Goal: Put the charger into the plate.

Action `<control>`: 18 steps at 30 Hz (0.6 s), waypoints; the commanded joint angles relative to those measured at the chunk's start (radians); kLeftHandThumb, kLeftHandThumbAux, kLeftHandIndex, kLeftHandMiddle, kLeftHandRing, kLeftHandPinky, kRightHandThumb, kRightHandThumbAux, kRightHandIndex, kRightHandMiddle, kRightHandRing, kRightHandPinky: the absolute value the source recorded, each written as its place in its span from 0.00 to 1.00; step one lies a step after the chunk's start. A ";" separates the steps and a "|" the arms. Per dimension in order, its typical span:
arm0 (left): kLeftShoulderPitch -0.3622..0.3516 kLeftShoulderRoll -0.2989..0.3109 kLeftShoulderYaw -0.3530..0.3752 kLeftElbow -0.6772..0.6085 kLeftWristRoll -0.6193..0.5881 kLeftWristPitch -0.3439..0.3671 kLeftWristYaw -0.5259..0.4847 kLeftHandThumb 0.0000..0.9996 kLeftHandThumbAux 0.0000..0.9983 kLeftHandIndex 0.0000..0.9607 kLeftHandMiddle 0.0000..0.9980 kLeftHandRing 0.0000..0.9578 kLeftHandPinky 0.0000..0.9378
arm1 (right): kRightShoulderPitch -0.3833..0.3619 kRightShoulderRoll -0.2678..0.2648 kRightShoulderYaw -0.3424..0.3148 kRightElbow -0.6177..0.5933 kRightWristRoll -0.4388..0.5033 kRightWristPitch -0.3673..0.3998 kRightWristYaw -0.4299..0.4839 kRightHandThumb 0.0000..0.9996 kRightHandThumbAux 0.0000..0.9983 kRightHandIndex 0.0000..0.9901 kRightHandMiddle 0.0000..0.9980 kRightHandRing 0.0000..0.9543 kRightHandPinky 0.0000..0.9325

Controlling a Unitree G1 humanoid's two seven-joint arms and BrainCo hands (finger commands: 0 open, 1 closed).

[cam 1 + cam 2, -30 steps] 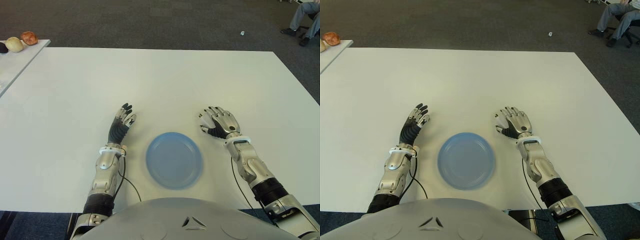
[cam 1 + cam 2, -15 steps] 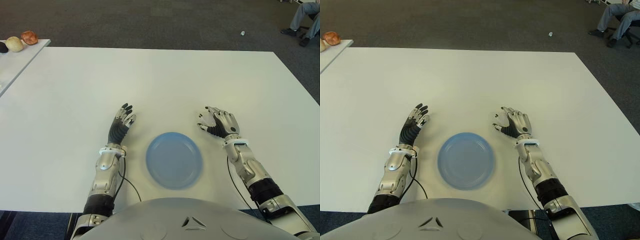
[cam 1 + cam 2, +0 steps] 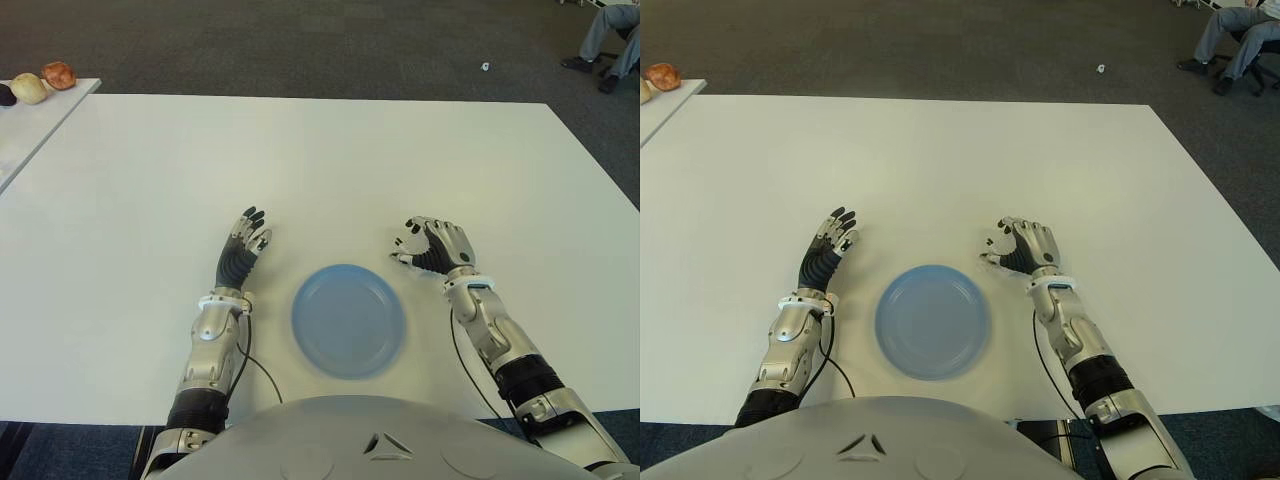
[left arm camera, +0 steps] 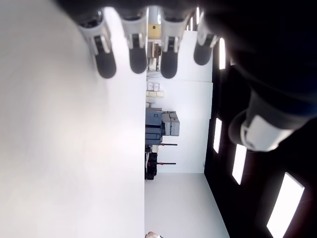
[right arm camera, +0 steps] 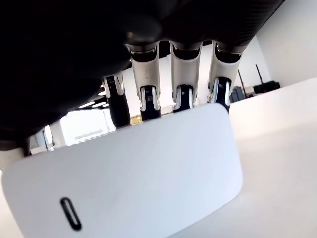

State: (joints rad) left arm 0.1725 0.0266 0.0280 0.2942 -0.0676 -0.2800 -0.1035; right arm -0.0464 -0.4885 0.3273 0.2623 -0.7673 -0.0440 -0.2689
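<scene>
I am seeing the charger point(image 5: 124, 173) best through the right wrist view: a flat white block with rounded corners and a small dark oval slot near one end, sitting under my right hand point(image 3: 432, 247), whose fingers point(image 5: 148, 94) are curling over its far edge and closing on it. In the eye views the charger itself is almost wholly hidden beneath that hand, so I am reading its place from the hand, which is showing just beyond and to the right of the blue plate point(image 3: 348, 320), near its rim but not over it. I cannot tell from these views whether the charger is touching the tabletop point(image 3: 300, 160) or being held just clear of it. The plate is lying flat on the white tabletop directly in front of my torso, with nothing in it. My left hand point(image 3: 245, 245) is showing on the other side of the plate, to its left and a little farther out, fingers stretched out straight and holding nothing. Off at the far left, on a separate white surface point(image 3: 25, 125), a few small rounded objects point(image 3: 42, 83) are sitting, and at the top right corner a seated person's legs point(image 3: 605, 35) are showing on the dark carpet point(image 3: 300, 45).
</scene>
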 commanded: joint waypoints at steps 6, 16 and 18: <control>0.037 0.012 0.004 0.044 0.002 0.050 -0.008 0.00 0.53 0.07 0.12 0.10 0.07 | 0.007 0.024 -0.003 0.000 0.038 0.001 0.052 0.98 0.65 0.40 0.46 0.56 0.64; 0.038 0.022 -0.001 0.043 0.003 0.045 -0.019 0.00 0.55 0.07 0.11 0.09 0.05 | 0.016 0.035 -0.020 -0.030 0.052 0.014 0.082 0.95 0.66 0.39 0.48 0.55 0.65; 0.038 0.023 -0.001 0.043 0.005 0.043 -0.017 0.00 0.55 0.07 0.11 0.08 0.04 | 0.016 0.034 -0.019 -0.034 0.047 0.016 0.085 0.95 0.66 0.39 0.48 0.55 0.66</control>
State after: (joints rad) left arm 0.1741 0.0411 0.0252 0.2937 -0.0673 -0.2816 -0.1120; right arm -0.0438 -0.4641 0.3018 0.2285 -0.7245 -0.0403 -0.2052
